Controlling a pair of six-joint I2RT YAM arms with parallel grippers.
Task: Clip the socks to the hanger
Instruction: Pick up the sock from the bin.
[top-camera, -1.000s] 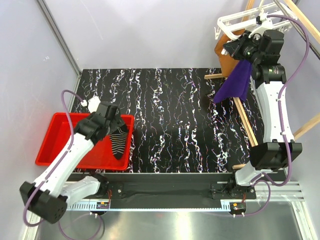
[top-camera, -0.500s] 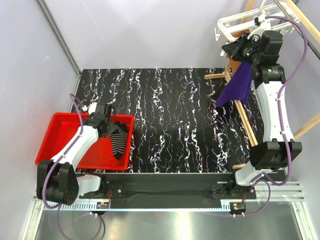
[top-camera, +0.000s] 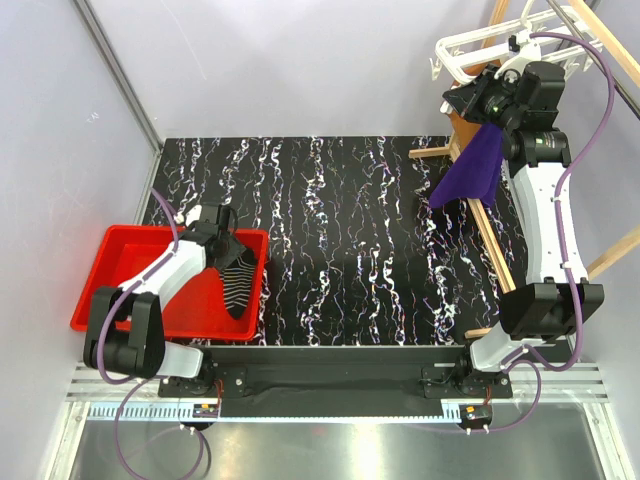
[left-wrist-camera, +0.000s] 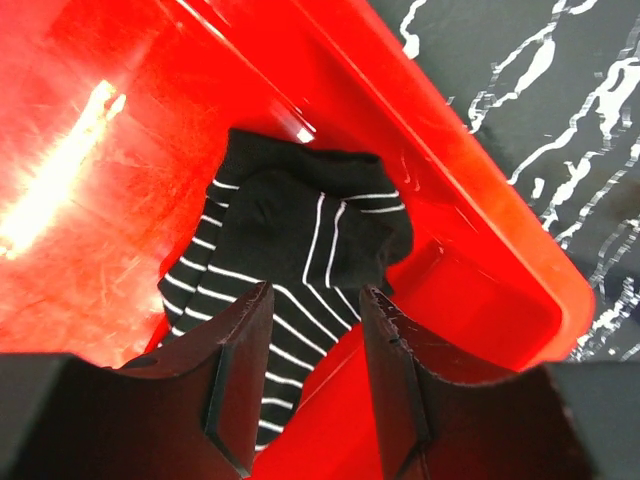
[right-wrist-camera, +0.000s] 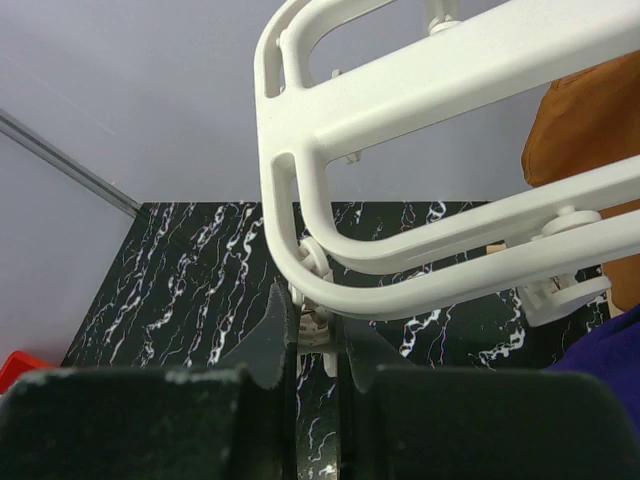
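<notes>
Black table (top-camera: 350, 230) w/ white marble veins, pale lilac walls (top-camera: 300, 60) all round. Left claw (left-wrist-camera: 313, 300) is down inside a red bin (top-camera: 110, 270) at the near-left corner. Its fingers (left-wrist-camera: 240, 370) stand apart, released, not pinching afaict. The sock (left-wrist-camera: 310, 220), black w/ thin white stripes, lies flat on the bin floor right under that claw. It runs between the two fingertips and out ahead of them, toward the bin's far wall.

Right claw (right-wrist-camera: 310, 335) is way up at the far-right corner, clenched on a small white clip (right-wrist-camera: 314, 318). Only a sliver of gap shows, w/ the clip sitting in it. The white hanger (right-wrist-camera: 400, 110) frame is directly above that claw, its curved corner just over the fingertips. A purple cloth (top-camera: 470, 170) droops below the right claw, draped against the wooden rack (top-camera: 490, 240). Something orange-brown (right-wrist-camera: 590, 130) sits off to the right claw's side behind the hanger bars, can't tell what tbh.
</notes>
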